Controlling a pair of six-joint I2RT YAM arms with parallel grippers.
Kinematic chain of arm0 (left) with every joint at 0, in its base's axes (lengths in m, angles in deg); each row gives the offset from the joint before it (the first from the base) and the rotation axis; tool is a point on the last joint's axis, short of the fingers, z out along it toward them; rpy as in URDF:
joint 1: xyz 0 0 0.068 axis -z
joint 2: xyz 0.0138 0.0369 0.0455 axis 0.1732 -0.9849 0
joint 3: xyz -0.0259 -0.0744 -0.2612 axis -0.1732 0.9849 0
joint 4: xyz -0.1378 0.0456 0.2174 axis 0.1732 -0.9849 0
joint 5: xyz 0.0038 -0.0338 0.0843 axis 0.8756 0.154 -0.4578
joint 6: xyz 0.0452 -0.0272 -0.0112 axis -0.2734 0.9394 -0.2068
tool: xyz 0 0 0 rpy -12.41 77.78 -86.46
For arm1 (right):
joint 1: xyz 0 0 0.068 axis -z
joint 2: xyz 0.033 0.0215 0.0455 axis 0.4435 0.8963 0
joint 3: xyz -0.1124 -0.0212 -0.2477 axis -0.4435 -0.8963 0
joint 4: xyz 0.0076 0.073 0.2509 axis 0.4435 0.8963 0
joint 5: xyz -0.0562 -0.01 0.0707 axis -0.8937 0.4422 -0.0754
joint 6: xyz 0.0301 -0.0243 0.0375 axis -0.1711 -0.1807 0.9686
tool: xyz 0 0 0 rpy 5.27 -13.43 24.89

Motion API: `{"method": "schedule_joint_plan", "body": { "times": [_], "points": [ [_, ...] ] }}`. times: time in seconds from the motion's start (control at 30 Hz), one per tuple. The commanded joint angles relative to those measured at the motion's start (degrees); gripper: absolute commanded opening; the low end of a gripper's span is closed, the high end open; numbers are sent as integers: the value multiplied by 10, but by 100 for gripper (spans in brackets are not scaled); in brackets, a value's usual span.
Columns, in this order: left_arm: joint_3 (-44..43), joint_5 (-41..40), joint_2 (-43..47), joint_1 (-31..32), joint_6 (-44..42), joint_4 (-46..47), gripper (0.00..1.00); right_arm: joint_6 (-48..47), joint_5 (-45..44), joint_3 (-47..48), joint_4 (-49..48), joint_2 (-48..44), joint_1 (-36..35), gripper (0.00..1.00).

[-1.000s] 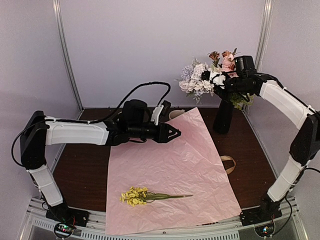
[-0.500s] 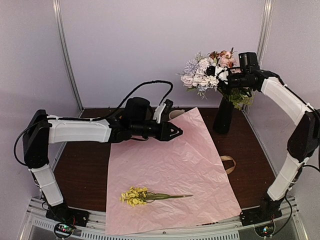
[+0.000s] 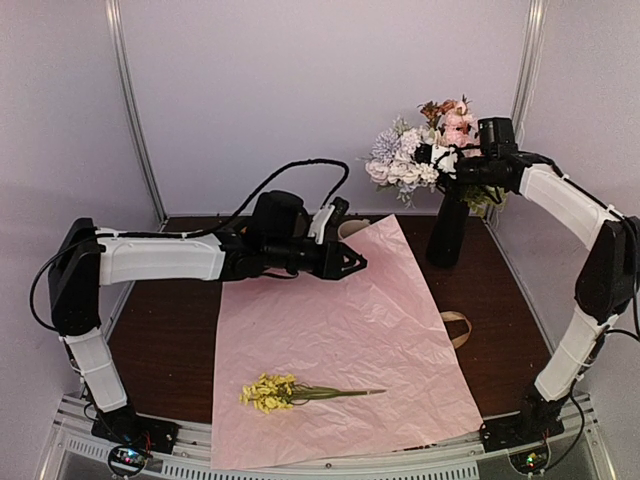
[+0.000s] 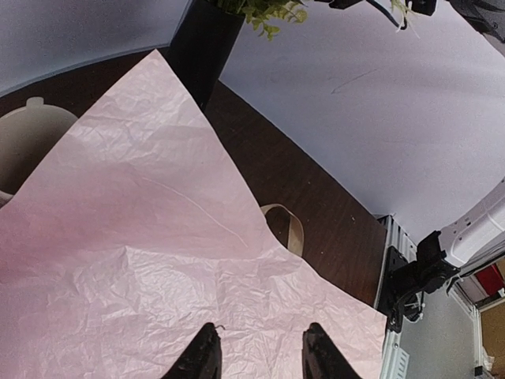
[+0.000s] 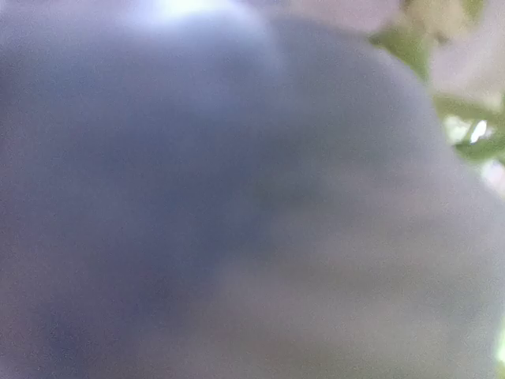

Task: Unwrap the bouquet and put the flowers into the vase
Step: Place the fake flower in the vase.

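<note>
Blur fills the right wrist view (a grey-lilac smear with scraps of green at one edge), so nothing of the jaws shows there. From above, the right gripper (image 3: 439, 158) sits buried in the flowers (image 3: 402, 160), closed on the bunch. White, lilac and pink blooms fan out to its left, and leaves droop over the mouth of the black vase (image 3: 447, 232) right below. Whether any stems reach inside is unclear. Over the pink paper (image 3: 340, 330) the left gripper (image 3: 352, 262) hangs half open and empty, well apart from a yellow sprig (image 3: 270, 392) lying near the front edge.
</note>
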Motion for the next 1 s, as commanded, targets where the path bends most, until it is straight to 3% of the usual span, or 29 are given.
{"method": "schedule_joint_plan", "body": {
  "times": [0.0, 0.97],
  "points": [
    [-12, 11, -6, -4, -5, 6, 38, -7, 0, -19, -25, -11, 5, 0],
    [29, 21, 13, -5, 19, 49, 38, -24, -36, -58, -33, -63, 11, 0]
  ]
}}
